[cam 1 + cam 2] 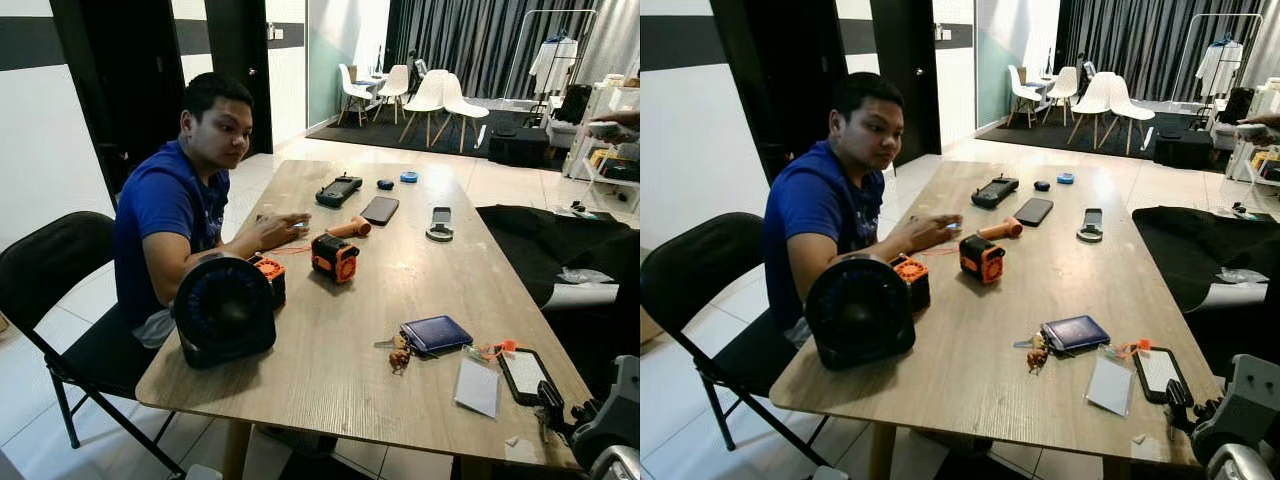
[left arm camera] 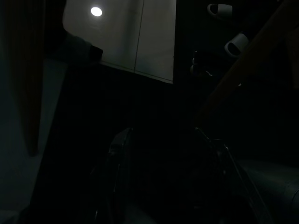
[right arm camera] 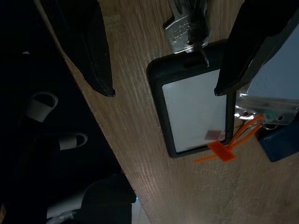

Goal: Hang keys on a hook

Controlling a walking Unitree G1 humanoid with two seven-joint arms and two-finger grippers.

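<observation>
I hover my right gripper (image 3: 161, 91), fingers apart, over the keys (image 3: 186, 29) at the counter's (image 1: 330, 360) near right corner, lined up to grab.

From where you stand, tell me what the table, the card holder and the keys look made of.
Table: wood or wood-look laminate, matt, with visible grain. Card holder: black frame that looks like matt plastic or rubber, with a pale glossy window. Keys: silvery metal with a dull shine.

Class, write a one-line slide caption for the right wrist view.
Right hand, fingers open, hovers over a black card holder with keys at the wooden table's edge.
</observation>
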